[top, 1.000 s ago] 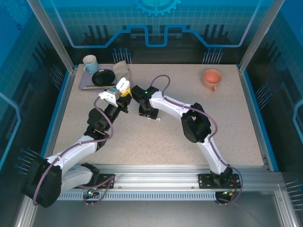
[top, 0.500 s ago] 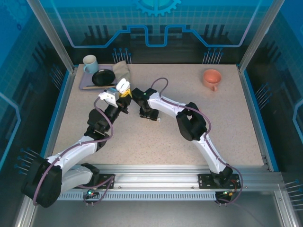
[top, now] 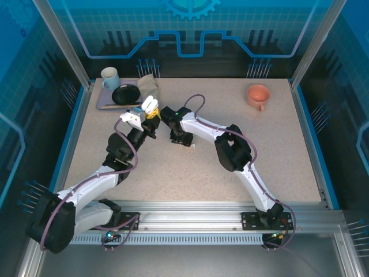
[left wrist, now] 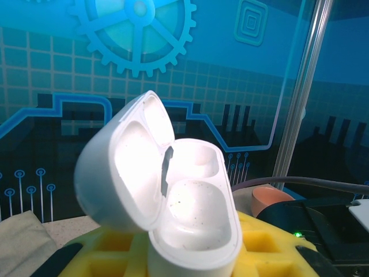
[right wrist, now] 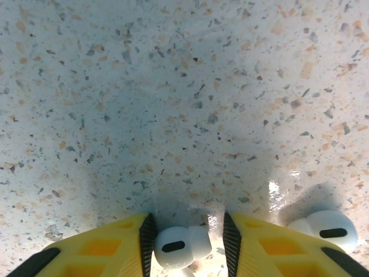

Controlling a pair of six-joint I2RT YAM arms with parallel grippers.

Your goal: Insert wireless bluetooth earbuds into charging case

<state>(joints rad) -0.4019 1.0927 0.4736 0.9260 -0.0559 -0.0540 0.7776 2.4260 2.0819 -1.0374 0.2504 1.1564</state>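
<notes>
My right fingers (right wrist: pixel 104 248) are yellow with black pads (right wrist: pixel 149 239). The earbud (right wrist: pixel 176 245) between them is white, like the second earbud (right wrist: pixel 326 228) right of it. The table (right wrist: pixel 173 86) is beige, speckled orange and grey.

Two white earbuds (right wrist: pixel 177 246) (right wrist: pixel 327 229), one open case (left wrist: pixel 196 213), two mugs (top: pixel 109 77) (top: pixel 258 95), one dish (top: pixel 125 94), one tray (top: pixel 102 104)
</notes>
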